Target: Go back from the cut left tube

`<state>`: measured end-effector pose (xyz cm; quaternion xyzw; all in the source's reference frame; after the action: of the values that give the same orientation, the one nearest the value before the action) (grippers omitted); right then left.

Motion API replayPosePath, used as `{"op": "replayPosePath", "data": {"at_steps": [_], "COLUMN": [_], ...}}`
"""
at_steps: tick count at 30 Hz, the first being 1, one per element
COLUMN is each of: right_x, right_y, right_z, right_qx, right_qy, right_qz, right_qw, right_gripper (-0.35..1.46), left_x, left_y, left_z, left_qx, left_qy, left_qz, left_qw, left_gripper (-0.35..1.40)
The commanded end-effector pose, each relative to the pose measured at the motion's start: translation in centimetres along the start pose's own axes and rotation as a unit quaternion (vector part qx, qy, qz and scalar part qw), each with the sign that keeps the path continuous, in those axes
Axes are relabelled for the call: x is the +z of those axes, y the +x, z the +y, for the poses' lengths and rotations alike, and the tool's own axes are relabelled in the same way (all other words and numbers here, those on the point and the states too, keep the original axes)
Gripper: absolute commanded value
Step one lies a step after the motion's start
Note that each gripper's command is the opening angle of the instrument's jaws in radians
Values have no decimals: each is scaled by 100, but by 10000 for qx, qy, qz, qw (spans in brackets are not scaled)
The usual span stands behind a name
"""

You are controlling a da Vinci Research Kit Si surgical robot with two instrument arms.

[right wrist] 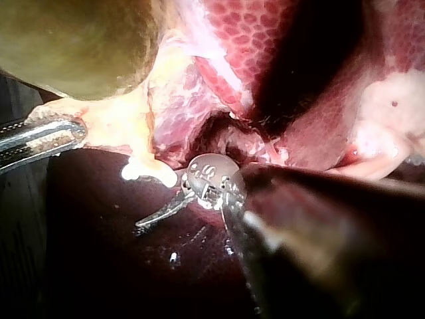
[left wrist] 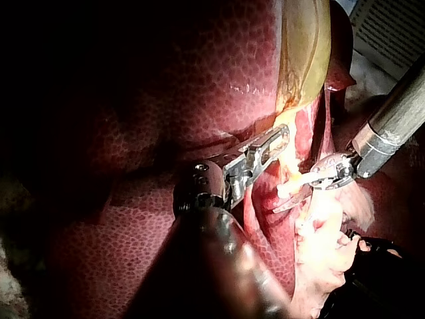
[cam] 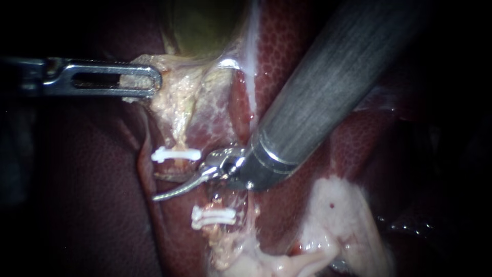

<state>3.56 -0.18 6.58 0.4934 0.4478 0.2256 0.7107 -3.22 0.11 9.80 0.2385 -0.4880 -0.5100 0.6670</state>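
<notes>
Shiny metal left instrument (cam: 117, 78), matt grey right instrument shaft (cam: 318, 87), plastic clips (cam: 176, 154), glossy gallbladder (cam: 200, 25)

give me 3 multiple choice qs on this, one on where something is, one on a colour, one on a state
1. The tip of the right instrument lies:
A) between the upper clip and the lower clip
B) on the gallbladder
C) against the left instrument

2. The clips are:
A) blue
B) white
C) black

3. The left instrument is:
A) clear of all tissue
B) clamped on a clip
C) clamped on pale tissue next to the gallbladder

Answers:
1 A: the curved tip sits in the gap between the two clips.
2 B: both show white against the red tissue.
3 C: its slotted end pinches the edge of the pale tissue.
</notes>
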Motion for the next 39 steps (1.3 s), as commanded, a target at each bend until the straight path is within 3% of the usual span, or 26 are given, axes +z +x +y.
{"op": "replayPosePath", "data": {"at_steps": [1,10,14,22,33,39], "right_x": [-2,-24,-37,-81,-168,-203], "right_y": [-1,-17,-24,-36,-25,-15], "right_z": [-1,-21,-27,-33,-58,-76], "right_qx": [-71,-906,-1305,-1584,-1991,-2150], "right_qy": [8,89,-325,-495,-705,-856], "right_qz": [-11,-98,60,148,590,671], "right_qw": [10000,9958,9909,9860,9757,9705], "right_gripper": [128,133,143,143,143,143], "left_x": [0,-1,-1,-2,-2,-1], "left_y": [0,0,0,0,0,1], "left_z": [0,0,0,0,0,1], "left_qx": [0,0,0,0,0,1], "left_qy": [0,-14,-15,-15,-16,-18], "left_qz": [0,-7,-7,-7,-8,-9], "left_qw": [10000,10000,10000,10000,10000,10000], "left_gripper": [-35,-35,-35,-35,-35,-35]}}
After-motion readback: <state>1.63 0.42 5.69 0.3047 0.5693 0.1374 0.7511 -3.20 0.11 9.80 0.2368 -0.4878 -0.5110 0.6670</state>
